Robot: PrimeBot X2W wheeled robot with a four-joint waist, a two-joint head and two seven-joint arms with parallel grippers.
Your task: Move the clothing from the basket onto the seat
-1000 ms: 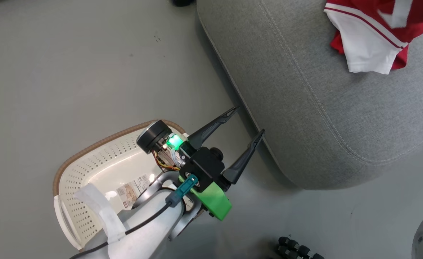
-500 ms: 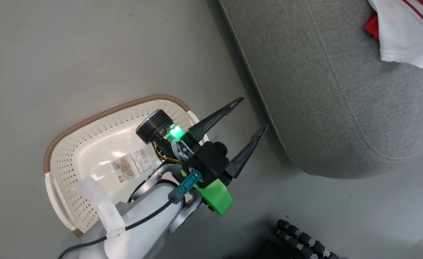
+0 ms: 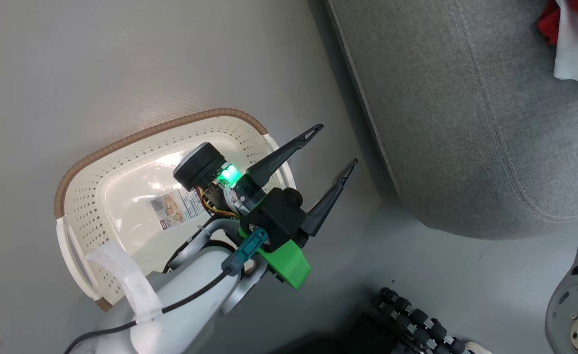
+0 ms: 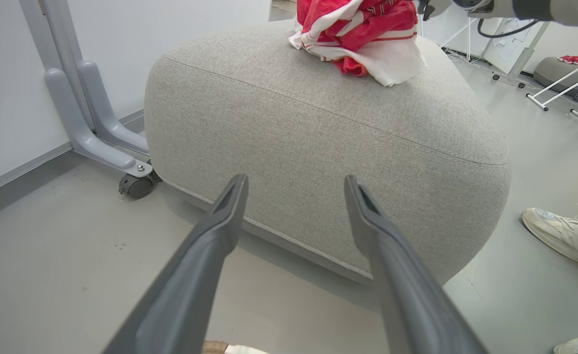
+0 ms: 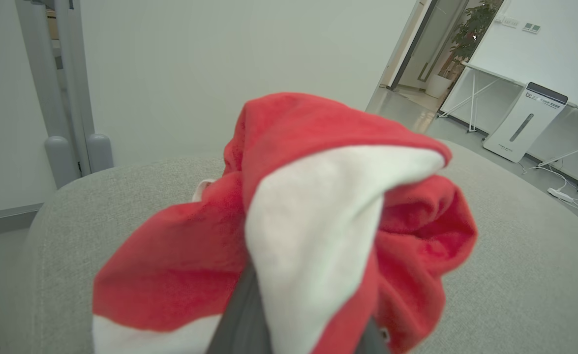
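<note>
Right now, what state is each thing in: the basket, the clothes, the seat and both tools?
basket: upright on the floor, empty.
clothing: crumpled in a heap on the seat.
seat: bearing the clothing.
left tool: open, holding nothing.
right tool: shut on the clothing.

- I see even, diffuse overhead room light in all three views; nothing is dim.
- Head view: a white glare hotspot sits on the glossy bottom of the basket (image 3: 89, 206).
- Head view: a soft dark shadow lies on the floor (image 3: 121, 64) along the base of the seat (image 3: 466, 123).
- Right wrist view: the clothing (image 5: 318, 221) is close to the lens and out of focus; the background is sharper.
- Left wrist view: the left gripper (image 4: 296, 184) goes soft toward the bottom edge, and straight lines bow at the margins.
</note>
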